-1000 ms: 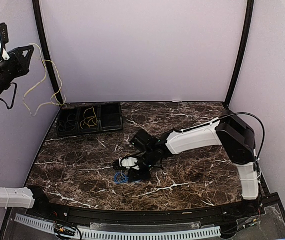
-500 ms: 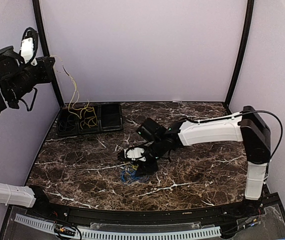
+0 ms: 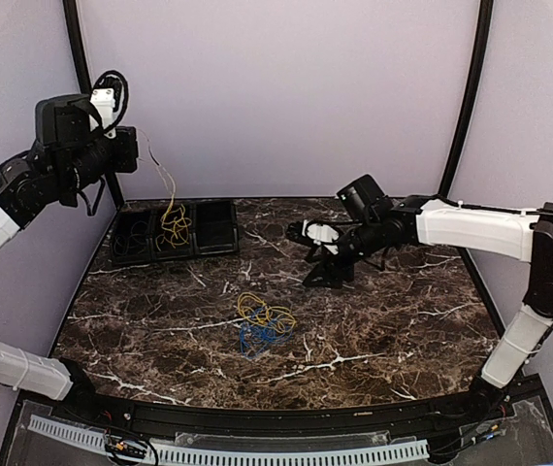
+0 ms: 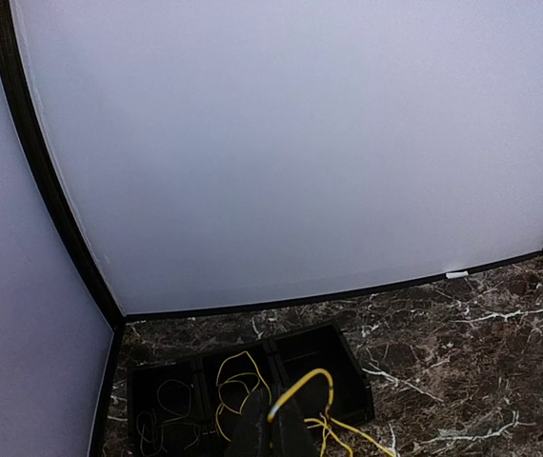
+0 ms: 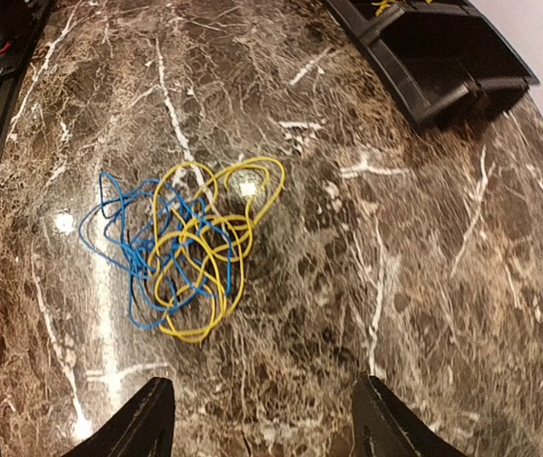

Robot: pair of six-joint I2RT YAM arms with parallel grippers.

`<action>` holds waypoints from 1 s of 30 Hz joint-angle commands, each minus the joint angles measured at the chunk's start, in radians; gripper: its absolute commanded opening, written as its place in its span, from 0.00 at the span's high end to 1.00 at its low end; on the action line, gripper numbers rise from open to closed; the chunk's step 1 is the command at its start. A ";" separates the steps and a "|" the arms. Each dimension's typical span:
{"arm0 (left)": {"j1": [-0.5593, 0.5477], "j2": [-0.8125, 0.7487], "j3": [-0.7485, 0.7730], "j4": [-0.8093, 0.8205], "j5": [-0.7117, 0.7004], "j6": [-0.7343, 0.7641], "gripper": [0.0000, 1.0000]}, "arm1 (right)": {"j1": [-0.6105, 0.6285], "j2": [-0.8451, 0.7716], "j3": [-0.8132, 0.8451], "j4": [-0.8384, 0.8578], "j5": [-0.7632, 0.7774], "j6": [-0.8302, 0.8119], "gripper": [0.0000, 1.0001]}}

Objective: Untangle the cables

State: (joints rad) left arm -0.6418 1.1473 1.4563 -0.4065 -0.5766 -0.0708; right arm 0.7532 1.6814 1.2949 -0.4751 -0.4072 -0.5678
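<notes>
A tangle of a blue cable (image 3: 253,339) and a yellow cable (image 3: 258,311) lies on the marble table, in front of the middle. The right wrist view shows the blue loops (image 5: 117,238) woven through the yellow ones (image 5: 205,262). My right gripper (image 3: 317,260) hovers behind and to the right of the tangle, open and empty (image 5: 267,428). High at the back left, my left gripper (image 3: 133,155) is shut on another yellow cable (image 3: 171,209). That cable hangs down into the black tray (image 3: 216,239). It arches out of the shut fingers (image 4: 314,381).
The black tray (image 4: 348,376) has three compartments and stands at the back left by the wall. A thin cord (image 4: 162,419) lies in its left compartment. Black frame posts (image 3: 466,107) stand at the back corners. The tray's corner (image 5: 462,90) shows in the right wrist view.
My right gripper has opened, let go of the tangle and lifted away to the back right. The left arm has swung right, bringing its yellow cable down over the tray.
</notes>
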 commanded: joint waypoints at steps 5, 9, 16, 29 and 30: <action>0.151 0.056 -0.007 -0.006 0.159 -0.054 1.00 | -0.157 -0.230 -0.198 0.050 -0.117 0.033 0.34; 0.186 0.095 0.017 0.002 0.167 -0.046 1.00 | -0.269 -0.340 -0.319 0.145 -0.199 0.095 0.34; 0.255 0.173 0.036 0.011 0.205 -0.041 1.00 | -0.492 -0.469 -0.519 0.308 -0.340 0.170 0.31; 0.372 0.330 0.053 0.106 0.273 -0.060 1.00 | -0.506 -0.490 -0.546 0.319 -0.316 0.116 0.31; 0.382 0.338 0.053 0.110 0.276 -0.060 1.00 | -0.507 -0.490 -0.547 0.319 -0.314 0.113 0.31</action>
State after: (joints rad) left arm -0.2901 1.4609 1.4769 -0.3477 -0.3244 -0.1207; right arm 0.2527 1.2057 0.7597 -0.1978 -0.7078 -0.4362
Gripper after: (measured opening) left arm 0.019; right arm 0.690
